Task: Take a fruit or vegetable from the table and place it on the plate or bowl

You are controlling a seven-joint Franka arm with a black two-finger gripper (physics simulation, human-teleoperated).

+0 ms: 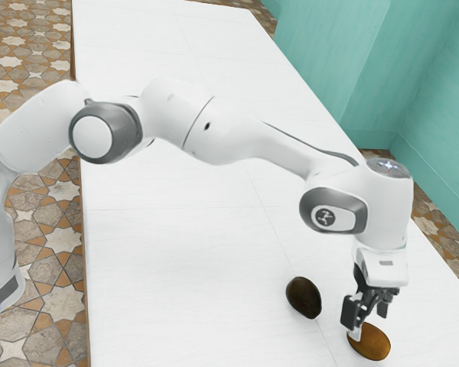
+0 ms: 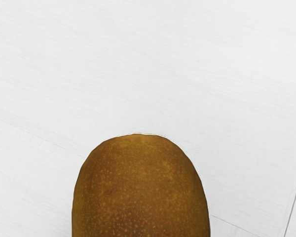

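A brown speckled kiwi (image 1: 371, 343) lies on the white table (image 1: 191, 229) near its front edge, at the exterior view's lower right. My black gripper (image 1: 366, 321) points down right over it, open, with one fingertip (image 1: 353, 327) low beside the fruit's upper left end. The other finger stands higher, above the fruit. In the wrist view the kiwi (image 2: 140, 190) looms large directly under the hand. A darker brown oval fruit (image 1: 304, 297) rests on the table a short way toward the exterior view's left of the gripper.
The long white table stretches away toward the back, with bare surface behind and beside the arm. A teal wall (image 1: 413, 69) stands past the table's far side. Patterned floor tiles (image 1: 30, 46) lie along its near-left edge.
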